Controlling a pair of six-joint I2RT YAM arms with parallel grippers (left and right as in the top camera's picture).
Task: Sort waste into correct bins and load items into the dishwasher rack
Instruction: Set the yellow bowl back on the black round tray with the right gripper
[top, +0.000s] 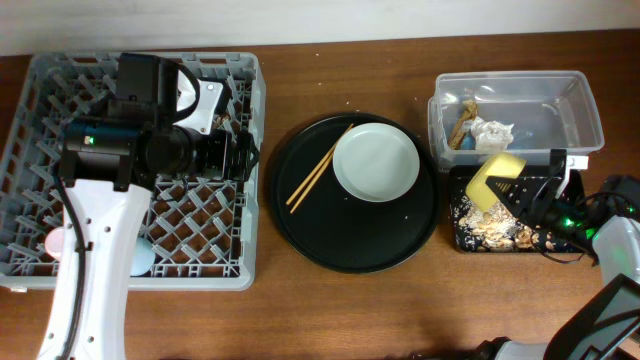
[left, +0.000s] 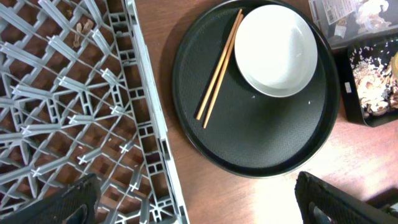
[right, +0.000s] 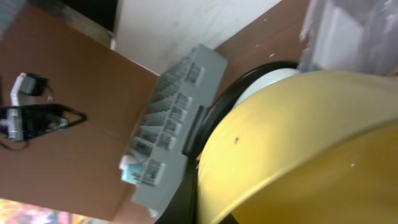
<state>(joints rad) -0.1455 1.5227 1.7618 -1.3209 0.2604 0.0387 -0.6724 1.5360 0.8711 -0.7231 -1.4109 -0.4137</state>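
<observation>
My right gripper (top: 530, 196) is shut on the yellow bowl (top: 495, 180) and holds it tilted over the black rectangular tray (top: 456, 205), which holds beige food scraps (top: 495, 232). The bowl fills the lower right of the right wrist view (right: 298, 143). The clear tub (top: 580, 110) holds the brown wrapper (top: 462, 125) and white tissue (top: 493, 132). The grey-green plate (top: 375, 162) and wooden chopsticks (top: 320, 165) lie on the round black tray (top: 300, 220). My left gripper (left: 199, 199) is open and empty over the right edge of the dishwasher rack (top: 200, 280). A pink cup (top: 58, 243) and a blue cup (top: 140, 255) sit in the rack.
In the left wrist view the plate (left: 277, 50) and chopsticks (left: 219, 65) lie on the round tray (left: 249, 137), right of the rack wall (left: 146, 112). A strip of bare wooden table separates rack and tray. Cables trail by the right arm.
</observation>
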